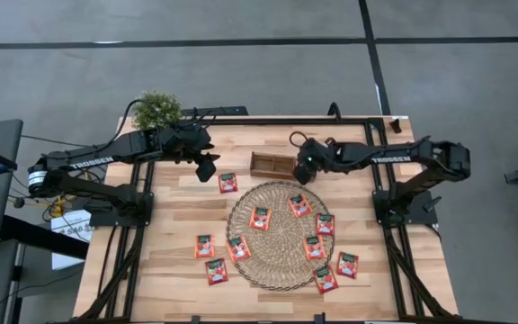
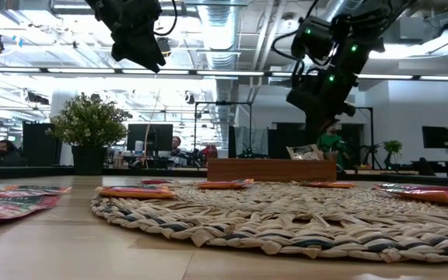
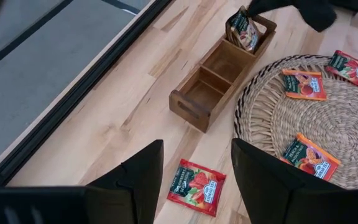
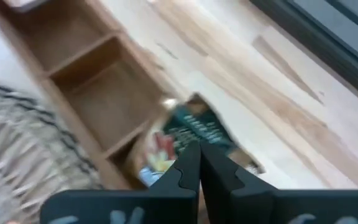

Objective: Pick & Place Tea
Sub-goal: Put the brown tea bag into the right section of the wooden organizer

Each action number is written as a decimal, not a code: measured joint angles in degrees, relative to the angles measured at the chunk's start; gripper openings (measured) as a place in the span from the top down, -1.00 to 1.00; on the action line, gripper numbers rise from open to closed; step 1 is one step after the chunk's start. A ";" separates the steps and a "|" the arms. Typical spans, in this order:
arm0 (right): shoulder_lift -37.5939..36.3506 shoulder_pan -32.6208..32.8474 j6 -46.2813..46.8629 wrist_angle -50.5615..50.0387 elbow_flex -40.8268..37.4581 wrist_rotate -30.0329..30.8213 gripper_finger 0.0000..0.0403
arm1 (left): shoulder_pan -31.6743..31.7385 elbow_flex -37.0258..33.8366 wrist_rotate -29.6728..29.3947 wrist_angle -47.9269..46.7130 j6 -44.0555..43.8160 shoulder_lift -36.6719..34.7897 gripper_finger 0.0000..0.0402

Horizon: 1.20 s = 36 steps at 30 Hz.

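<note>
A brown wooden tray [image 1: 272, 164] stands at the far middle of the table. One tea sachet [image 3: 243, 28] sticks up tilted out of its right-end compartment, leaning on the wall. My right gripper [image 4: 198, 151] is shut just above this sachet [image 4: 188, 127]. Several red-orange tea sachets [image 1: 260, 217] lie flat on the round woven mat [image 1: 281, 250]; others lie on the bare table [image 1: 228, 183]. My left gripper [image 3: 197, 152] hangs open, high over the table left of the tray, touching nothing. My right gripper slants down from the table's right with shut fingertips over the top of the sachet [image 4: 194, 134] in the tray's end compartment. I cannot tell whether they touch it. The sachet faces the camera broadside, not edge-on between the fingers.
A potted green plant [image 1: 156, 110] stands at the table's far left corner. The tray's other two compartments [image 3: 219, 65] show bare wood. Loose sachets [image 1: 216, 270] lie left of the mat and one [image 1: 347, 264] lies right of it. Bare table lies along the near edge.
</note>
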 joint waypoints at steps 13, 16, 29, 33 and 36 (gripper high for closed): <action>0.41 -4.48 -1.53 -3.61 -0.13 -3.17 1.00 | 0.00 0.00 0.00 0.06 0.00 0.00 0.09; 0.38 -3.28 -1.19 -5.09 -0.24 -3.14 1.00 | 0.00 0.00 0.00 0.24 0.03 0.00 0.09; -0.78 0.37 -2.69 -5.25 3.86 1.64 1.00 | 0.00 0.00 0.00 1.45 0.22 0.00 0.09; -1.06 -0.52 -3.06 -4.26 4.33 -1.55 1.00 | 0.00 0.00 0.01 1.46 0.22 0.00 0.09; 0.04 -0.88 -3.08 -3.28 4.35 -4.84 1.00 | 0.00 0.00 0.00 1.46 0.22 0.00 0.09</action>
